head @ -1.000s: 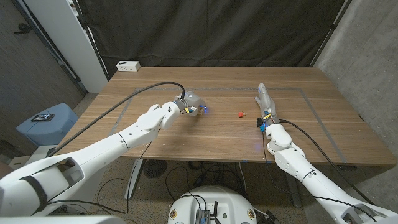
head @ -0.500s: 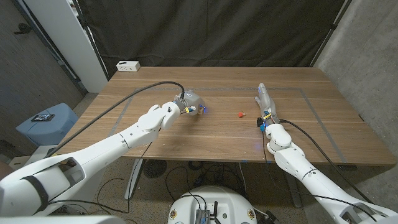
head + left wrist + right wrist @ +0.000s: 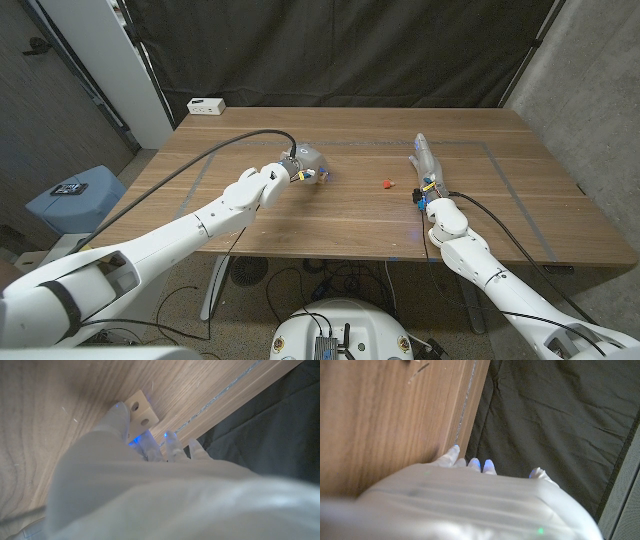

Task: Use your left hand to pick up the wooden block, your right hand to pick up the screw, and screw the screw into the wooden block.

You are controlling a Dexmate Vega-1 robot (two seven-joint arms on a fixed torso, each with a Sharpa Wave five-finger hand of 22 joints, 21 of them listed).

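Note:
The pale wooden block (image 3: 141, 409), with two holes in its face, lies on the table. My left hand (image 3: 306, 163) is curled over it at the table's middle left. The thumb (image 3: 119, 416) touches one side of the block and a blue-lit finger (image 3: 145, 444) sits against another side. Whether they clamp it, I cannot tell. In the head view the hand hides only part of the block. The small red screw (image 3: 386, 184) lies on the table between the hands. My right hand (image 3: 427, 165) is held edge-down above the table, just right of the screw, fingers stretched out and holding nothing.
A white box (image 3: 207, 105) sits at the table's (image 3: 330, 225) far left corner. A black cable (image 3: 225, 148) runs along my left arm. A dark curtain hangs behind the table, and a blue stool (image 3: 75, 197) stands off its left side.
The blue-lit fingertips of my left hand have drawn in slightly toward the palm. The right hand and the screw have not moved.

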